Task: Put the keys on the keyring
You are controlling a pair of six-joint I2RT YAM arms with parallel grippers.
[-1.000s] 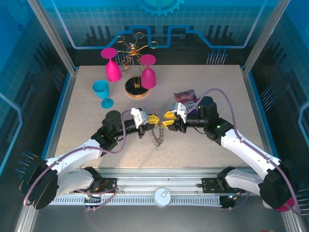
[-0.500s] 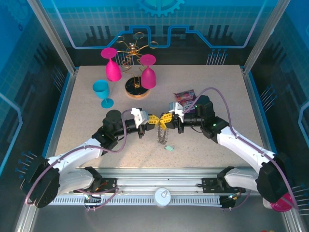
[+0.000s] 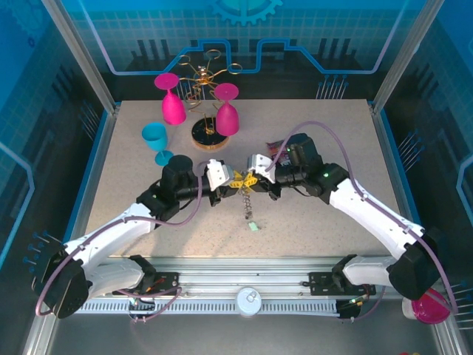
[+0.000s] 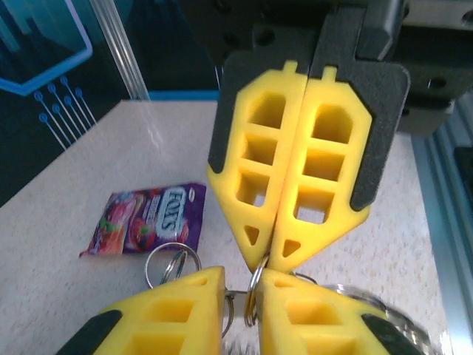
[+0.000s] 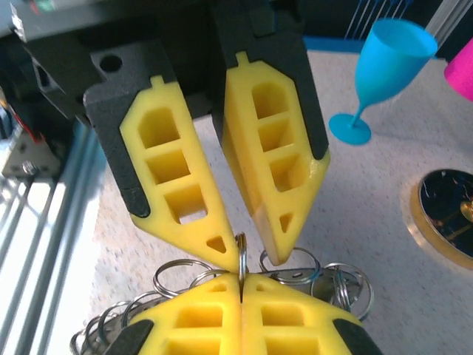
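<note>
I read the right gripper (image 5: 241,279) as clenched: its yellow pads meet flush and pinch one wire loop of the keyring (image 3: 246,201) between their tips. The left gripper (image 4: 242,279) stands slightly released, with a narrow gap between its pads and a wire loop sitting in that gap. Both grippers meet tip to tip at the centre of the top frame. The keyring hangs edge-on below them, over the table (image 3: 325,118). A pale green key tag (image 3: 253,226) hangs at its lower end, above the tabletop. A candy packet (image 4: 148,220) lies just above the right wrist. A blue goblet (image 3: 157,140) and a gold rack (image 3: 203,81) stand at upper left.
</note>
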